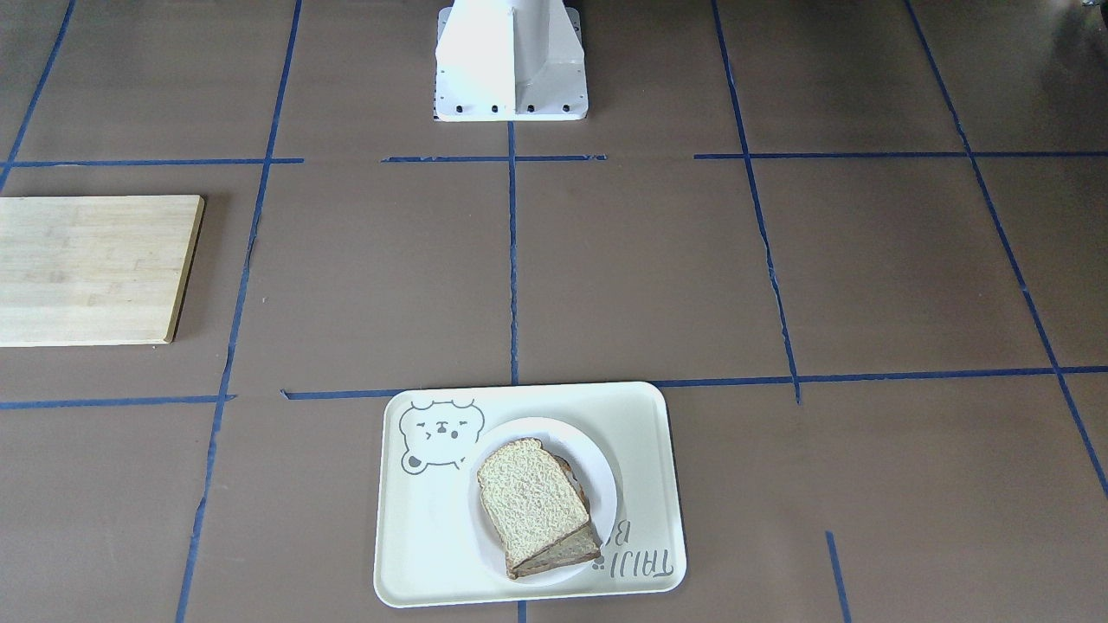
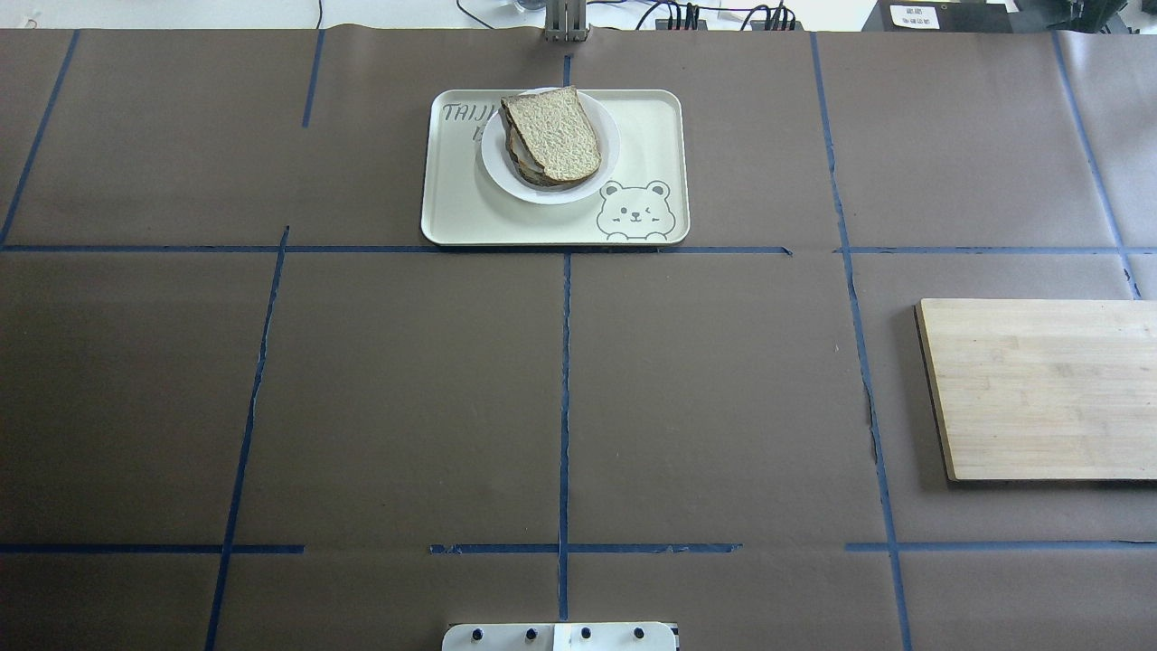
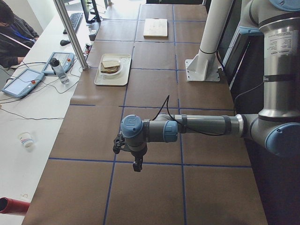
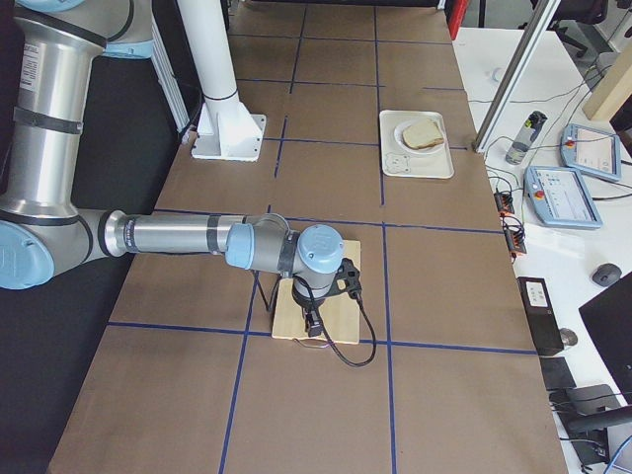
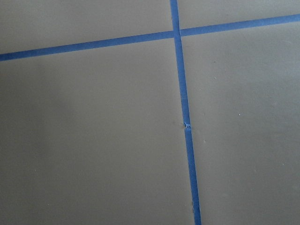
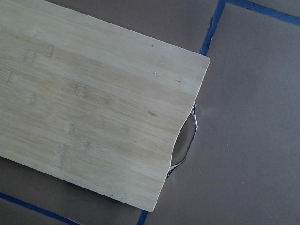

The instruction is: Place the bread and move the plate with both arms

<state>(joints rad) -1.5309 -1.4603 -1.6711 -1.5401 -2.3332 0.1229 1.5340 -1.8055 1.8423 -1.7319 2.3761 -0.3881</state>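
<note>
bread (image 1: 528, 497) lies on top of a darker slice (image 1: 567, 552) on the white plate (image 1: 602, 484), which sits on the cream bear tray (image 1: 433, 536) at the lower middle of the front-facing view. wooden cutting board (image 1: 86, 268) rests at the left edge of that frame, well apart from the tray. left claw (image 3: 136, 165) hangs over bare brown surface (image 3: 154, 197) in the left side view. right claw (image 4: 314, 326) hangs over the board in the right side view. both claws are spread wide.
</note>
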